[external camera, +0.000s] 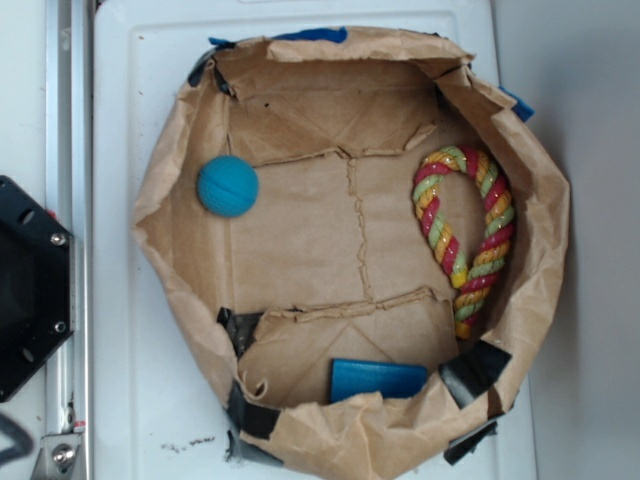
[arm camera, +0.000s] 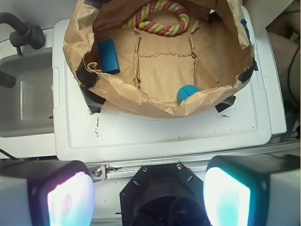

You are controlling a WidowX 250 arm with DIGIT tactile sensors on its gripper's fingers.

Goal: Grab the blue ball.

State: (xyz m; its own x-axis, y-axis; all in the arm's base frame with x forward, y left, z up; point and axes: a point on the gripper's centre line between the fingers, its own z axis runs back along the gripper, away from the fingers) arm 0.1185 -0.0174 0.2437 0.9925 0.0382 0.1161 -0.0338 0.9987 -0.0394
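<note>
The blue ball [external camera: 227, 186] is a small teal-blue ball with a faint groove. It rests inside a brown paper bag [external camera: 180, 150] against the bag's left wall in the exterior view. In the wrist view the blue ball [arm camera: 187, 92] peeks over the bag's near rim. My gripper [arm camera: 148, 197] is open, its two pads wide apart at the bottom of the wrist view, far back from the bag and above the robot's black base. Nothing lies between the fingers. The gripper does not show in the exterior view.
A red, yellow and green rope loop [external camera: 467, 235] lies at the bag's right side. A flat blue rectangular block [external camera: 378, 379] lies at the bag's near edge. The bag sits on a white surface [arm camera: 155, 136]. The black robot base [external camera: 30, 290] is left; a sink [arm camera: 23, 99] appears left of the white surface in the wrist view.
</note>
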